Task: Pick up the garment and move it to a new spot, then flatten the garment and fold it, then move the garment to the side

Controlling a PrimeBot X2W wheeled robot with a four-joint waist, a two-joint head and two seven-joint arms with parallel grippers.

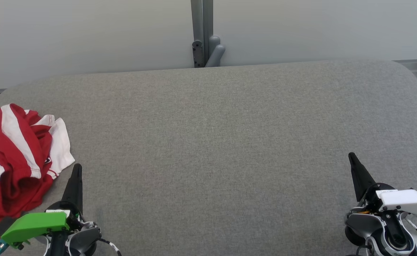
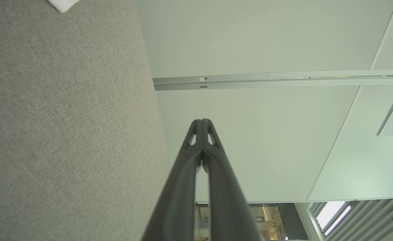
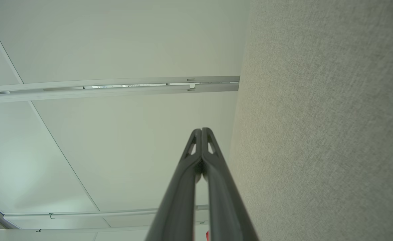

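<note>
L gripper (image 1: pixel 76 170): sitting at lower left of head view, dark fingers pointing up-frame toward the far wall (image 1: pixel 87 35), lying low over the table (image 1: pixel 212 142).
L jaws: closed, both fingers pressing together at the tips in L wrist view (image 2: pixel 202 122), w/ only a thin slit showing further down.
L wrist: carrying a green cover (image 1: pixel 34 224). It's rolled so the table is running down the left side of its own view.
L tip vs garment (image 1: pixel 16 160): sitting just beside the white edge, on its right. Can't tell if it's touching.
R gripper (image 1: pixel 352 157): sitting at lower right of head view, fingers pointing up-frame and leaning slightly left over bare table, well apart from the garment.
R jaws: closed, fingers meeting tip to tip in R wrist view (image 3: pixel 201 130).
R wrist: carrying a white cover (image 1: pixel 405 201). It's rolled the opposite way, so the table is filling the right side of its view.
Garment: red w/ white stripes, lying crumpled at the table's near-left area and running off the left frame edge. A white corner (image 2: pixel 62 4) is poking in at top left of L wrist view.
Table: grey fabric top w/ rounded far corners, spanning most of head view.
Backdrop: the pale wall is standing behind the far edge, w/ a grey post (image 1: pixel 201 32) rising at centre.
</note>
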